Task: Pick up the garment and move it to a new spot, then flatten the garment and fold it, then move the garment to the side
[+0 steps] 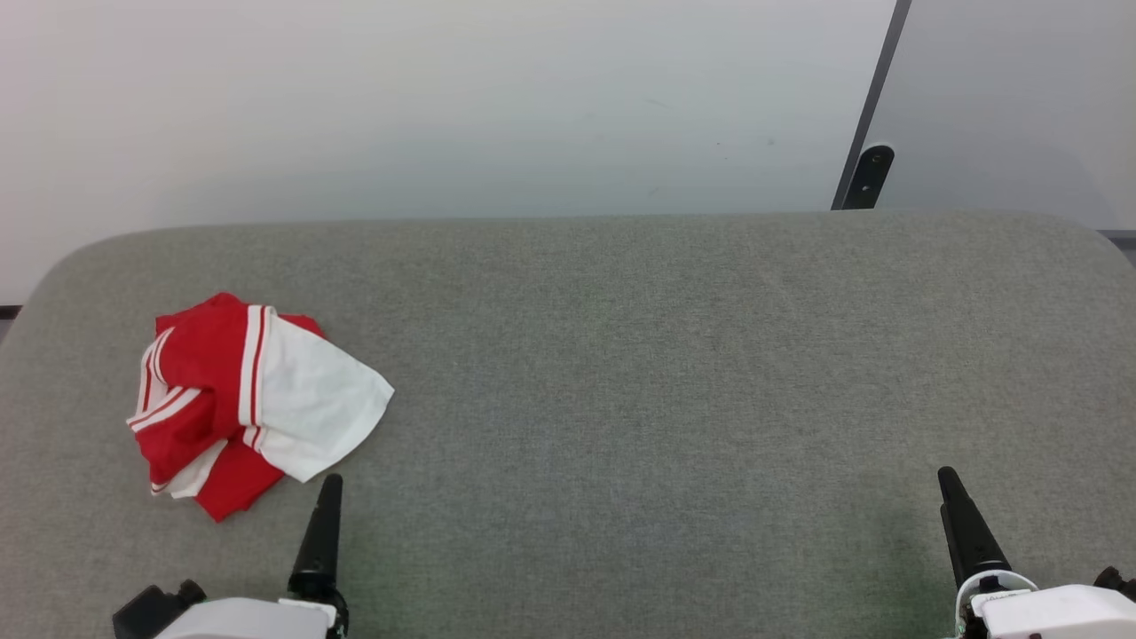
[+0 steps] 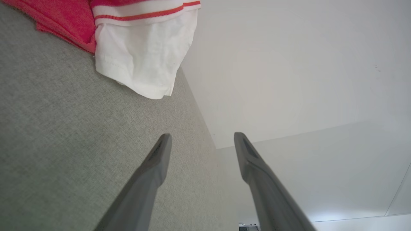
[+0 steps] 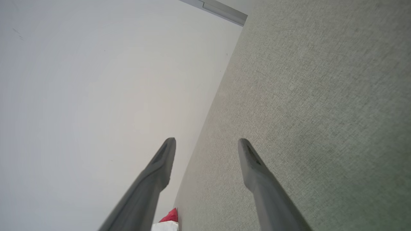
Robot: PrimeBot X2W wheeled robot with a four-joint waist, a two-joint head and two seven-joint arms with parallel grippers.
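Observation:
The garment (image 1: 248, 399) lies crumpled in a heap on the left part of the grey cloth-covered table (image 1: 639, 355). It is red with a white sleeve end spread to the right and white-and-red striped bands. My left gripper (image 1: 328, 488) hovers just below its near right edge, apart from it. In the left wrist view the left gripper (image 2: 203, 136) is open and empty, with the white sleeve of the garment (image 2: 144, 61) ahead of the fingertips. My right gripper (image 1: 948, 479) sits far off at the lower right. The right wrist view shows the right gripper (image 3: 207, 141) open over bare table.
A white wall (image 1: 444, 106) rises behind the table's far edge. A dark bracket (image 1: 868, 176) on a slanted dark strip stands at the back right. The table's corners are rounded at the far left and far right.

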